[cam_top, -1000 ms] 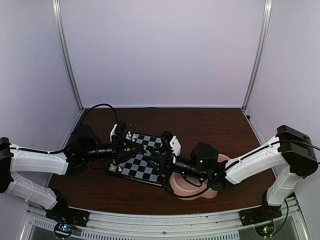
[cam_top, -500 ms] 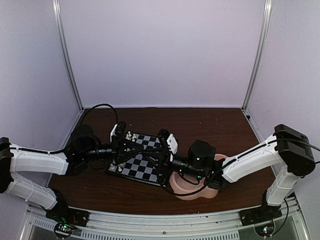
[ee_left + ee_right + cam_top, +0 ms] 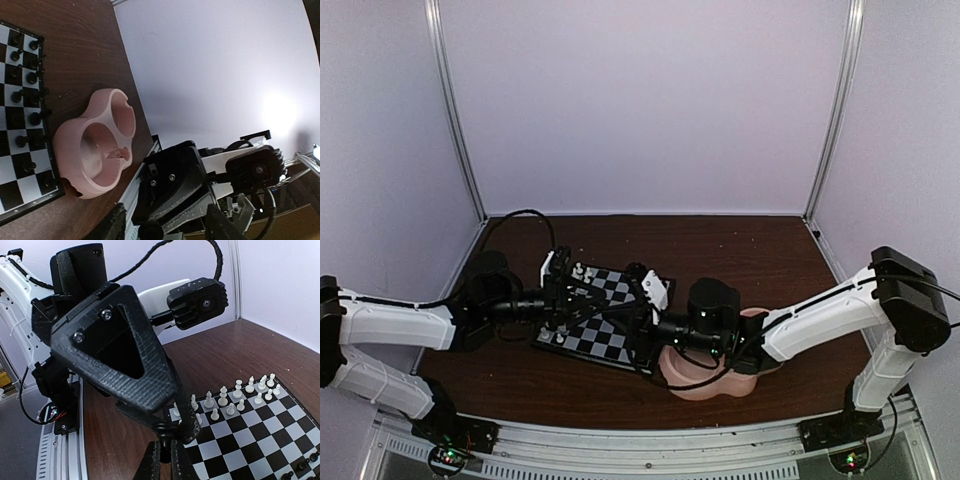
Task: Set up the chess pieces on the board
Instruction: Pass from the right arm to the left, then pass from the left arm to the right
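The board (image 3: 588, 338) lies mid-table. White chess pieces (image 3: 240, 395) stand in two rows along one side. Black chess pieces (image 3: 30, 75) stand along the opposite side. My right gripper (image 3: 161, 460) is shut on a black chess piece (image 3: 162, 429) and holds it above the board. My left gripper (image 3: 167, 227) is open, one finger on each side of that piece's round head (image 3: 150, 231). One left finger (image 3: 150, 375) fills the right wrist view. Both grippers meet over the board in the top view (image 3: 618, 300).
A pink double-bowl dish (image 3: 705, 382) sits on the brown table just right of the board, under the right arm; it also shows in the left wrist view (image 3: 75, 150). White enclosure walls stand on three sides. A metal rail runs along the near edge.
My right gripper has moved slightly left over the board with the black piece, closer to the left gripper. The left arm has hardly moved.
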`<state>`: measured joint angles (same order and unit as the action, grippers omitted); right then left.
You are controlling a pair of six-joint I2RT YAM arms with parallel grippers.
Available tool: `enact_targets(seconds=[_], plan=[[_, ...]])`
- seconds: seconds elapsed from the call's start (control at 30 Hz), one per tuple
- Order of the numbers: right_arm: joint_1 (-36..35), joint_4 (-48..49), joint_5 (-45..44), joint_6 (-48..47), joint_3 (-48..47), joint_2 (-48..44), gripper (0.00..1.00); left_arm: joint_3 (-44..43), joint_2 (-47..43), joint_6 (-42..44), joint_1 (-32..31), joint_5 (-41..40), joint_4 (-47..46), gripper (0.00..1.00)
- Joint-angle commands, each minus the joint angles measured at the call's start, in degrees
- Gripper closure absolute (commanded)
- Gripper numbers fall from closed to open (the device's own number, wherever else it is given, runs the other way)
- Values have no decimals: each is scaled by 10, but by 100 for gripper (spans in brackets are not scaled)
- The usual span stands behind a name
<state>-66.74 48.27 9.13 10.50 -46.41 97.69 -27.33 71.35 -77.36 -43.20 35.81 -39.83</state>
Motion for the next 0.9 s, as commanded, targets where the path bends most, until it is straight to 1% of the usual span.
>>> enact_targets(seconds=[0.0, 0.07, 0.2, 0.27, 0.33, 0.37, 0.47, 0.53, 0.7, 0.87], plan=[[3, -229, -11, 21, -75, -28, 100, -14, -34, 99, 27, -24, 108, 40], [3, -342, -22, 27, -114, -26, 100, -14, -57, 145, 40, -54, 165, 39], [5, -566, -80, 53, -195, -12, 100, -15, -128, 247, 59, -132, 281, 35], [7, -657, -83, 63, -239, 4, 100, -24, -164, 290, 60, -201, 353, 33], [7, -727, -66, 63, -290, 29, 100, -31, -197, 323, 60, -248, 425, 33], [7, -763, -61, 61, -308, 46, 100, -33, -211, 335, 60, -271, 441, 32], [7, -845, -66, 57, -383, 96, 100, -30, -250, 358, 60, -315, 488, 32], [7, -885, -79, 54, -421, 128, 100, -21, -272, 365, 60, -331, 498, 32], [7, -985, -75, 35, -527, 210, 100, -5, -308, 377, 60, -349, 510, 32], [7, -1024, -78, 25, -581, 254, 100, -11, -323, 391, 60, -376, 540, 32]])
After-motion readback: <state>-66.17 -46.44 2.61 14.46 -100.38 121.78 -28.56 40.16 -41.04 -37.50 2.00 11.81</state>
